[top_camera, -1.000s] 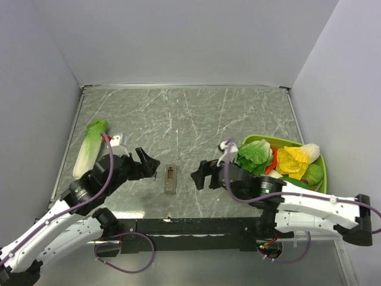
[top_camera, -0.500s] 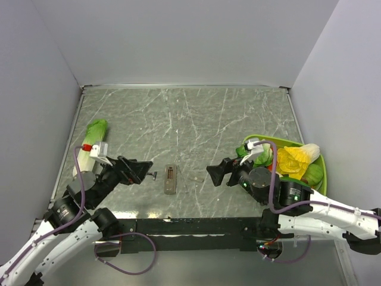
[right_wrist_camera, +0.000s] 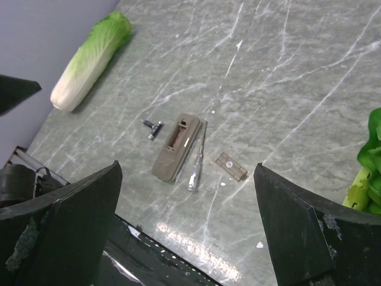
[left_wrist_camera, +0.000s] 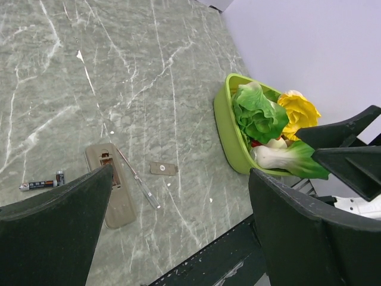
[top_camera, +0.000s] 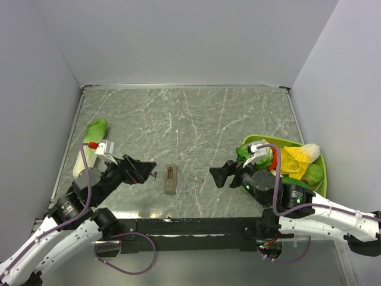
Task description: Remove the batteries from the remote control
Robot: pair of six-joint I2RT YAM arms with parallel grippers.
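The remote control (top_camera: 170, 179) lies back-up on the table's near middle, grey-tan with its oblong recess open; it also shows in the left wrist view (left_wrist_camera: 112, 199) and the right wrist view (right_wrist_camera: 174, 146). Two slim batteries (right_wrist_camera: 152, 127) lie loose on the table just left of it, touching each other; they also show in the top view (top_camera: 154, 176) and the left wrist view (left_wrist_camera: 41, 184). My left gripper (top_camera: 146, 171) is open and empty, left of the batteries. My right gripper (top_camera: 216, 176) is open and empty, well right of the remote.
A thin screwdriver (right_wrist_camera: 196, 158) lies along the remote's right side. The small battery cover (right_wrist_camera: 231, 167) lies further right. A long pale-green cabbage (top_camera: 91, 147) lies at the left wall. A green tray (top_camera: 322, 162) full of vegetables stands at the right.
My right gripper has drawn back to the right, away from the remote. My left arm has risen a little and its wrist has turned. The remote and batteries have not moved.
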